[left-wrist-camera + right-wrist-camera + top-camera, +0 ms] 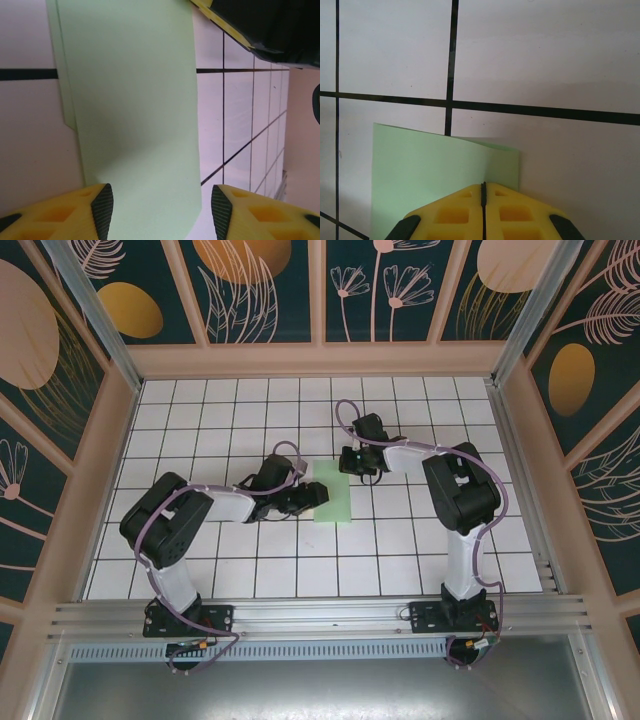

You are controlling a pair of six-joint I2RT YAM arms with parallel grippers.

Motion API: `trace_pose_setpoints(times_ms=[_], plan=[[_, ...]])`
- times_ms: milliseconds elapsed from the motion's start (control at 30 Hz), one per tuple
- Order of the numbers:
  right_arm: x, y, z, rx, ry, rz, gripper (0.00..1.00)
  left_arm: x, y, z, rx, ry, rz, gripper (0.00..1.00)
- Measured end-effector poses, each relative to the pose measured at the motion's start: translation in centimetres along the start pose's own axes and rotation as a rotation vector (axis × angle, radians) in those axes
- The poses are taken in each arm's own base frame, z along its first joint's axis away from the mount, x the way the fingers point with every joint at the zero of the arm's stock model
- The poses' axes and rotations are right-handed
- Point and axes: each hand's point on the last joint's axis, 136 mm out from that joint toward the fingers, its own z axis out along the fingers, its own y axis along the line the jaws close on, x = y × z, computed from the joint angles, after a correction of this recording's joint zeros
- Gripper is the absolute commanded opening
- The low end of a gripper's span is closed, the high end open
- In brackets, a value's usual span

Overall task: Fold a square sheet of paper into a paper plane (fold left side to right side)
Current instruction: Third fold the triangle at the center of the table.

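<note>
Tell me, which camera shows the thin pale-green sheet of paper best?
The left wrist view: the thin pale-green sheet of paper is big there, with its layered left edge plain. The top external view shows it small, partly hidden by the left gripper. The right wrist view shows one end by the shut right gripper.

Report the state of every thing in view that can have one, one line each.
thin pale-green square sheet of paper: folded over into two layers, lying on the white tiled table, layer edges slightly offset
left gripper: open, yellow fingers spread over one end of the paper
right gripper: shut, tips together over the paper's other end
</note>
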Motion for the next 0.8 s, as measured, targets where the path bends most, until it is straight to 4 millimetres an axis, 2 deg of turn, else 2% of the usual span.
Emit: trace_pose_setpoints(times_ms=[300,667,800], plan=[[0.0,0.0,0.0,0.0,0.0,0.0,0.09,-1.1,0.6,-0.8,-0.116,-0.036,-0.026,0.62],[0.0,0.0,0.0,0.0,0.0,0.0,0.09,-0.8,0.2,1.1,-0.134,0.007,-0.017,0.59],[0.0,0.0,0.0,-0.001,0.0,0.0,0.09,-0.7,0.1,1.3,-0.131,0.013,-0.015,0.55]])
